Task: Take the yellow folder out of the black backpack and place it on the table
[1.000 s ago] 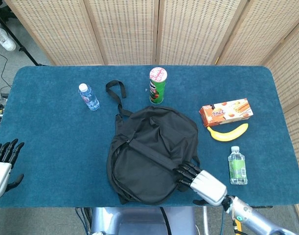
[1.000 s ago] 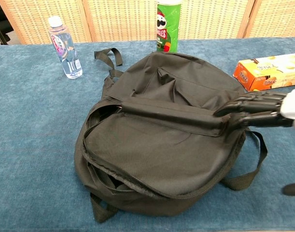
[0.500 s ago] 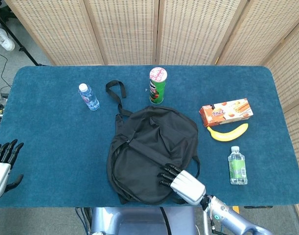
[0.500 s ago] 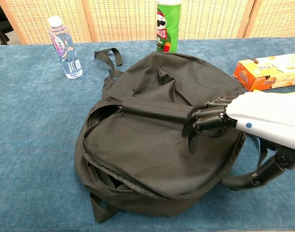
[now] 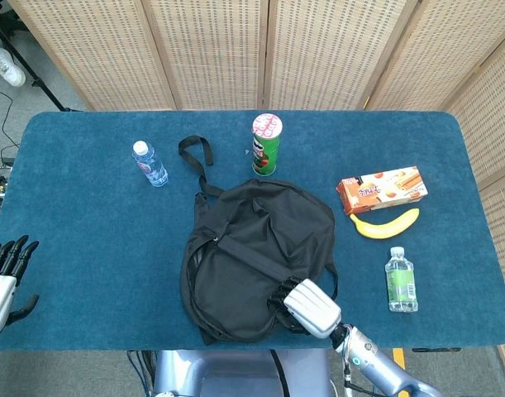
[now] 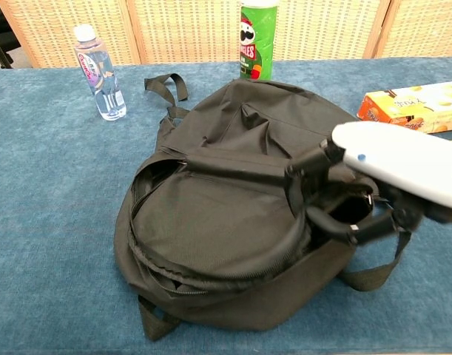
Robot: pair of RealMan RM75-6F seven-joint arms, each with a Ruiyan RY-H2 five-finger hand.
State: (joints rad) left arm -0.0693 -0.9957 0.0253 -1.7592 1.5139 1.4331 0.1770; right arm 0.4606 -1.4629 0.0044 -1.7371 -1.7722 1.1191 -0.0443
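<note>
The black backpack [image 5: 244, 248] [image 6: 226, 229] lies flat in the middle of the blue table [image 5: 87, 223]. My right hand [image 5: 310, 308] [image 6: 373, 166] is at the bag's near right edge. Its fingers [image 6: 308, 177] curl over the rim of the front flap, with the thumb underneath, and the flap is raised off the bag body so the zip opening gapes. No yellow folder shows in either view; the inside of the bag is dark. My left hand [image 5: 4, 277] hangs off the table's near left corner, fingers spread, holding nothing.
A clear water bottle [image 5: 150, 163] [image 6: 98, 70] and a green crisp can [image 5: 266, 145] [image 6: 257, 41] stand behind the bag. An orange biscuit box [image 5: 382, 189] [image 6: 410, 107], a banana [image 5: 384, 223] and a green-labelled bottle [image 5: 400, 279] lie to the right.
My right hand slid left from the bag's right side to the flap edge, hooked its fingers over it and lifted the flap, widening the opening. The left hand stayed still.
</note>
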